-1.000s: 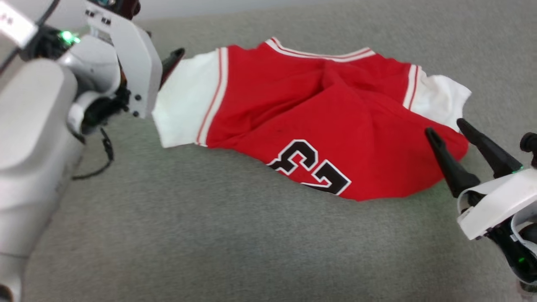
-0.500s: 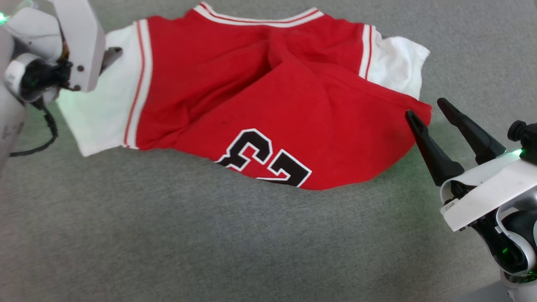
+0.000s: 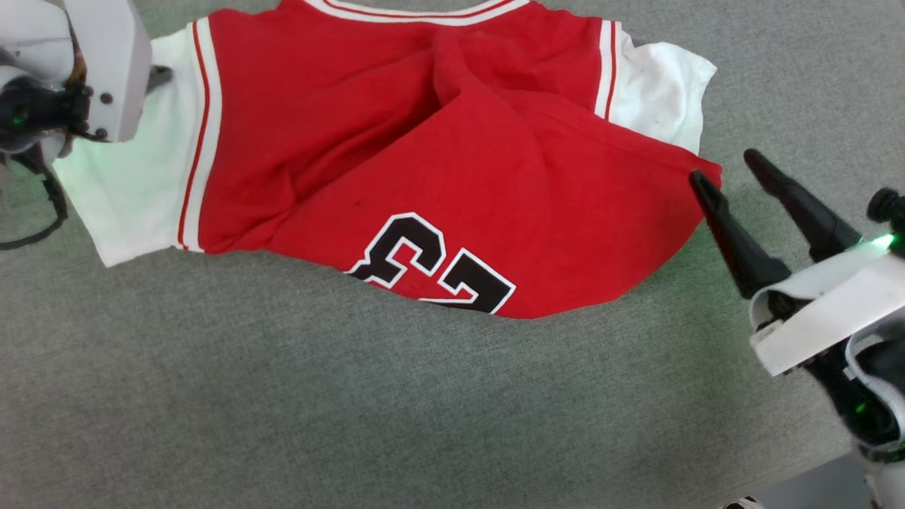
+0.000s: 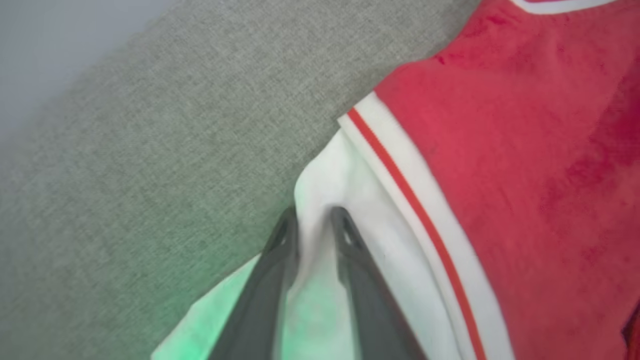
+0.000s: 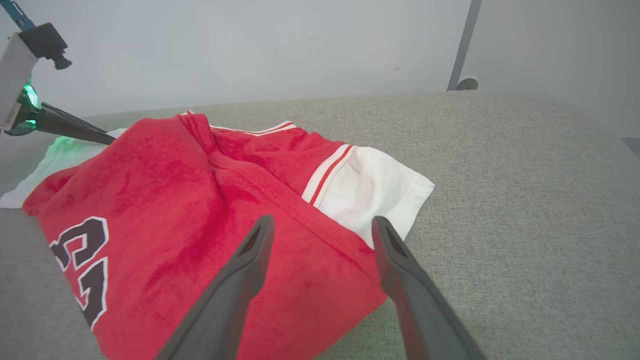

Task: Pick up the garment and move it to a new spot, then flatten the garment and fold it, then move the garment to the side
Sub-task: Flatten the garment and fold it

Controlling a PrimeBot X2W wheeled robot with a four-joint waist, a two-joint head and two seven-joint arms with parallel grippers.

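- Over on the grey fabric surface (image 3: 353, 410) lies the red jersey T-shirt (image 3: 424, 141). It's rumpled, with its lower half flopped up over the body.
- The left claw (image 4: 315, 217) is clamped on a thin ridge of the white sleeve (image 4: 350, 180), right at the sleeve's edge.
- The right claw (image 3: 725, 166) hangs with its fingers well apart at the red hem corner (image 3: 696, 177), gripping nothing.
- My worry is that the pinch on the sleeve looks skinny. Any pull could let the cloth slide out.
- If only the left side lifts, I'd guess the shirt drags and bunches up worse (it's doubled over already).
- One finger of the right claw sits over the cloth and the other over bare surface. Closing there might catch just the top layer, or miss the hem altogether.
- Grabbing one layer would make flattening a pain later.
- As for writing, there's a big black, white-outlined "23" (image 3: 431, 265). It's upside down from the head view, and the fold partly cuts it off.
- I can't read any other lettering, brand or tag.
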